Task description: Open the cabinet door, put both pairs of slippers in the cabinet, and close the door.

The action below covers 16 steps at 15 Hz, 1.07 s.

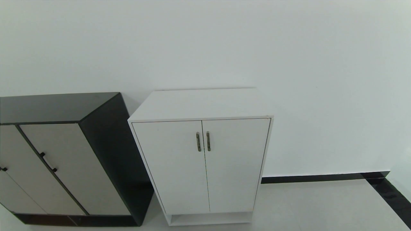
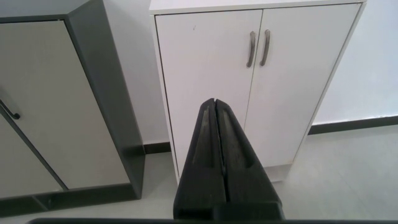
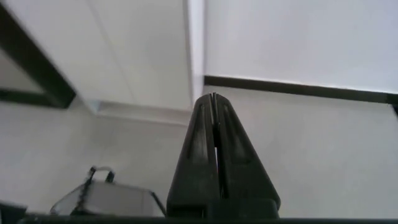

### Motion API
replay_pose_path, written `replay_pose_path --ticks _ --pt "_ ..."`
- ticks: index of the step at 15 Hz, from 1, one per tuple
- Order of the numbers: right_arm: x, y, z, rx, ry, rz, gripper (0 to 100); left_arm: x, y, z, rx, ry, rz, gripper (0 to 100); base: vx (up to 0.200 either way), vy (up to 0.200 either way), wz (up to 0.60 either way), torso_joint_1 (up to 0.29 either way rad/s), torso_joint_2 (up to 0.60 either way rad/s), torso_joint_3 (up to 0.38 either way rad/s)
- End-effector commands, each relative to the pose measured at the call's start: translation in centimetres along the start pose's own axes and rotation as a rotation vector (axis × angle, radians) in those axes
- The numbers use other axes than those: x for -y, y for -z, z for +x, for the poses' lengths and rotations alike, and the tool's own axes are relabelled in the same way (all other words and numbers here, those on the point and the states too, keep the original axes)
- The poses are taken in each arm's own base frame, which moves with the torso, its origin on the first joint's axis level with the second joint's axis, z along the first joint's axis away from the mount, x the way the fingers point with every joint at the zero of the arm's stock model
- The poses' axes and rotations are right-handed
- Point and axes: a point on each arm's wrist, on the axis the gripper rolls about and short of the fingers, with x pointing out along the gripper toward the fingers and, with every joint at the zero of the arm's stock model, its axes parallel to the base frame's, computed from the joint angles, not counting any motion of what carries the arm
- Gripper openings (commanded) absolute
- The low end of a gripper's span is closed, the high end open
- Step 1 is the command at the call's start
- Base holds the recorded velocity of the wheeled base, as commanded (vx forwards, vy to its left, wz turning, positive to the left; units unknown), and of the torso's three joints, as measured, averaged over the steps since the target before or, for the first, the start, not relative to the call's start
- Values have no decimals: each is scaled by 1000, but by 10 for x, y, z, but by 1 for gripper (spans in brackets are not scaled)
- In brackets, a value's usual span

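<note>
You see a black cabinet on the left. The white cabinet stands just beside it (both doors are closed). Your left gripper is pinched tight on nothing, and your right gripper is too.

Both doors on the white cabinet are flush shut, so that flat front is the main thing in my way. The two handles sit side by side at the middle seam with nothing in front of them. There's open air between my left claw, fingers pressed together, and those doors. The dark cabinet stands just beside it on the left, with only a narrow gap between them. The right side is wide open floor up to the wall, and my right claw, also pinched together, hangs over it.
</note>
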Motion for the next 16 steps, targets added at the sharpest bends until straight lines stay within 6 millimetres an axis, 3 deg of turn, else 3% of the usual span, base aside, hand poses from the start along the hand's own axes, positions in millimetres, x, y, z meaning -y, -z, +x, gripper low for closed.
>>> replay_pose_path --ticks 1,6,16 --pt "-1 3 -8 108 78 22 0 0 0 0 0 0 -1 0 0 0 0 0 0 0" --pt "-3 9 -19 263 153 34 0 0 0 0 0 0 1 0 0 0 0 0 0 0" --pt "-3 8 -19 265 146 37 0 0 0 0 0 0 1 0 0 0 0 0 0 0"
